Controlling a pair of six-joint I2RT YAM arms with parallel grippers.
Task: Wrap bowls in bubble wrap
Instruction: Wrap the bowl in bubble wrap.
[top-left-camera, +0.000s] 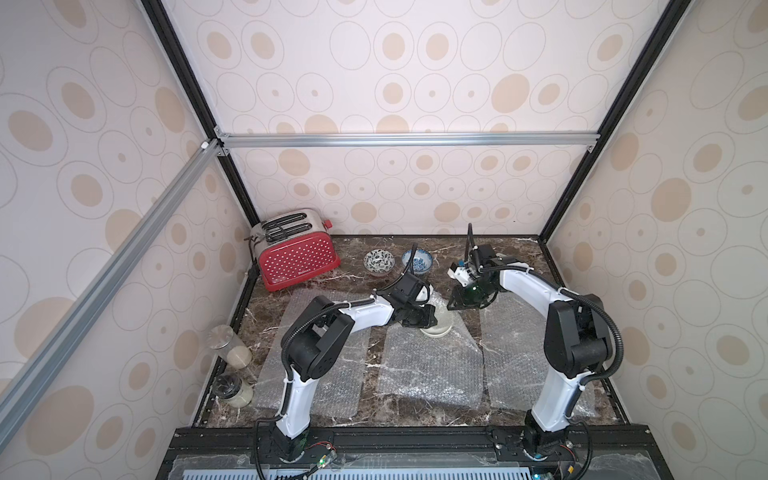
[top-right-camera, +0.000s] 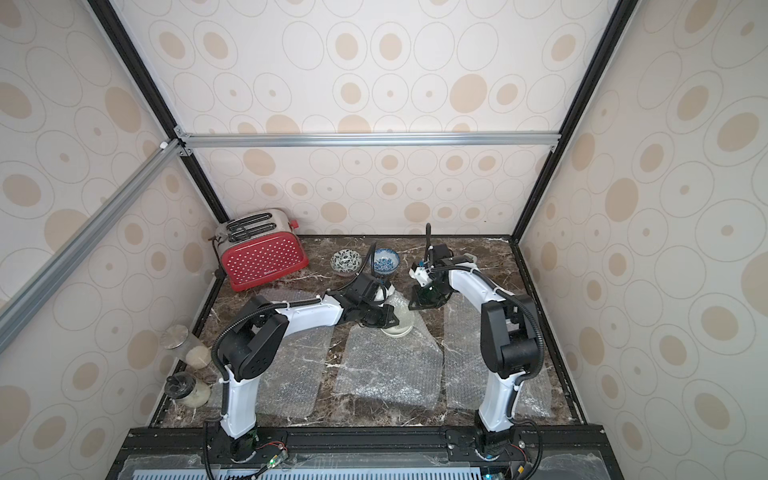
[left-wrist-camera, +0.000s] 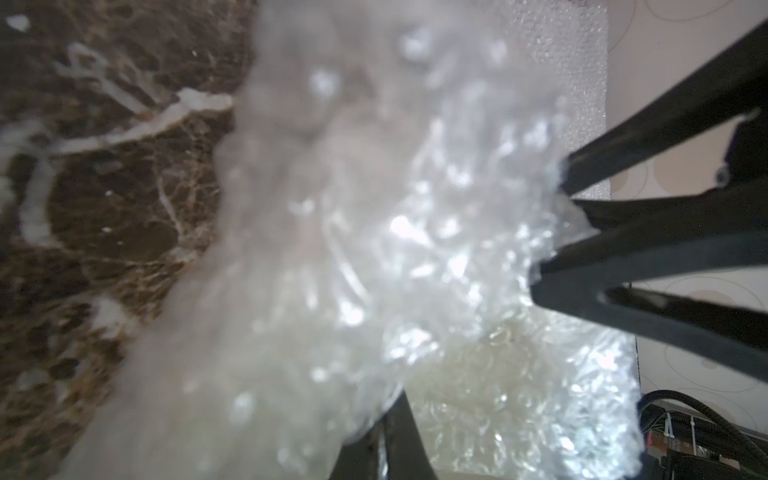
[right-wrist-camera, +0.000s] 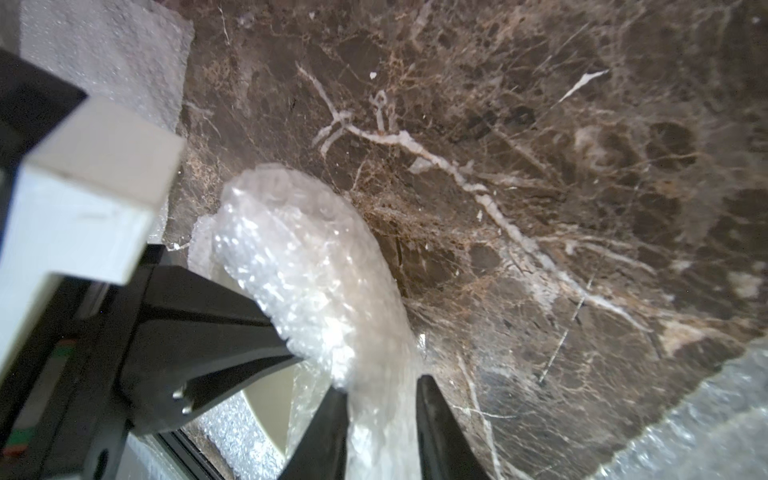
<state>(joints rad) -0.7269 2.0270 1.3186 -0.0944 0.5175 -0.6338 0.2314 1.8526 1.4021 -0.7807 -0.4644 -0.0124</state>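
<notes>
The plain cream bowl (top-left-camera: 437, 329) sits on the far end of the middle bubble wrap sheet (top-left-camera: 428, 370). That sheet's far corner is pulled up over the bowl. My left gripper (left-wrist-camera: 397, 403) is shut on a bunched fold of it, just above the bowl. My right gripper (right-wrist-camera: 382, 388) faces it from the right, jaws apart, with a strand of wrap running loosely between its fingers. The cream bowl's rim (right-wrist-camera: 270, 399) shows under the fold. The black-leaf bowl (top-left-camera: 379, 262) and blue-patterned bowl (top-left-camera: 417, 262) stand bare at the back. Two more sheets lie flat at left (top-left-camera: 328, 374) and right (top-left-camera: 507, 332).
A red toaster (top-left-camera: 297, 257) stands in the back left corner. Two glass jars (top-left-camera: 230, 345) (top-left-camera: 232, 388) sit along the left edge of the marble top (top-left-camera: 457, 249). Patterned walls close in the left, back and right sides.
</notes>
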